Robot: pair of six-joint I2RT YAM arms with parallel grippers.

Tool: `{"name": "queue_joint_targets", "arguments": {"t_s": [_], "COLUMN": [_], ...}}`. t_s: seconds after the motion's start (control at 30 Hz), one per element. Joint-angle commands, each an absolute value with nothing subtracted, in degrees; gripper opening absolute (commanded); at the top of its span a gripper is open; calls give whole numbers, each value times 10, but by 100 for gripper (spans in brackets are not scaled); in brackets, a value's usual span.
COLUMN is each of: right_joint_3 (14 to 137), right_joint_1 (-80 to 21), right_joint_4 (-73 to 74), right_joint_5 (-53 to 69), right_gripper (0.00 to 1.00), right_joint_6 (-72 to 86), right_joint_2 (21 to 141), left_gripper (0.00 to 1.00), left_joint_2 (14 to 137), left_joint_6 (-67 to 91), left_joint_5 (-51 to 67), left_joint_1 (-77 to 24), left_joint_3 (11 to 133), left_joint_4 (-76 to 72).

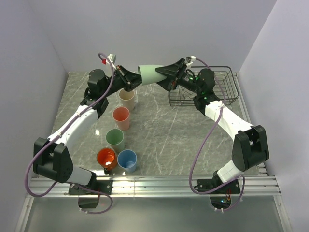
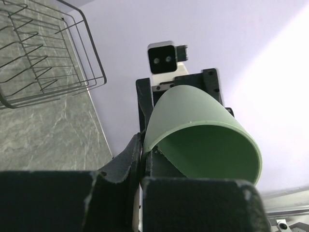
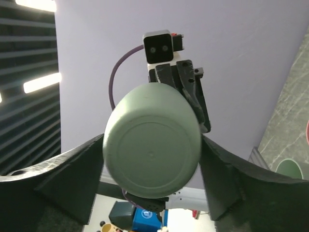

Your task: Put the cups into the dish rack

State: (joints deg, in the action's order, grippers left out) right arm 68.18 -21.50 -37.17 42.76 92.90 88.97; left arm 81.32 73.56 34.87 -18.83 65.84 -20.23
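A pale green cup (image 1: pixel 152 73) hangs on its side in the air between both grippers, left of the black wire dish rack (image 1: pixel 227 92). My left gripper (image 1: pixel 136 76) is shut on the cup's rim (image 2: pixel 159 121), its mouth facing the left wrist camera. My right gripper (image 1: pixel 164 76) has a finger pressed on each side of the cup's base (image 3: pixel 152 145). On the table stand a beige cup (image 1: pixel 127 99), a salmon pink cup (image 1: pixel 121 117), a second pale green cup (image 1: pixel 115 139), an orange mug (image 1: pixel 106 158) and a light blue cup (image 1: pixel 127 160). The rack looks empty.
The rack also shows in the left wrist view (image 2: pixel 48 72), close to the right wall. The standing cups form a column on the left half of the marble table (image 1: pixel 164 140). An aluminium rail (image 1: pixel 159 183) runs along the near edge.
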Motion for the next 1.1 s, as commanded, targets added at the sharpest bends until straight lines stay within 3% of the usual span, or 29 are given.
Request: {"name": "queue_joint_targets", "arguments": {"t_s": [0.0,0.17,0.2,0.23,0.33,0.5,0.53,0.57,0.63,0.8,0.93,1.07], "right_joint_3": [715,710,710,712,727,780,789,798,822,929,1064,1193], "right_joint_1": [-217,-216,-214,-207,-182,-115,-100,-77,-49,35,44,43], "right_joint_4": [-381,-366,-357,-350,-296,-172,-151,-92,-29,189,319,420], "right_joint_5": [407,408,409,410,408,410,409,395,368,242,51,-57], "right_gripper": [64,21,6,0,0,0,0,0,0,0,0,0], "right_joint_6": [918,903,899,896,867,787,752,730,671,520,377,328], "right_joint_2": [877,873,872,871,860,849,849,847,846,878,976,1082], "left_gripper": [1,1,1,6,20,46,58,65,76,80,79,78], "left_joint_2": [793,795,796,795,795,789,786,782,762,706,672,651], "left_joint_6": [721,705,690,673,569,484,489,496,497,469,455,442], "left_joint_5": [345,345,345,336,242,102,60,-21,-74,-153,-171,-156], "left_joint_1": [-199,-206,-206,-206,-206,-206,-207,-206,-206,-206,-206,-206], "left_joint_3": [662,666,670,677,751,821,829,838,837,797,760,714], "left_joint_4": [-212,-189,-178,-154,64,230,302,344,395,408,417,405]}}
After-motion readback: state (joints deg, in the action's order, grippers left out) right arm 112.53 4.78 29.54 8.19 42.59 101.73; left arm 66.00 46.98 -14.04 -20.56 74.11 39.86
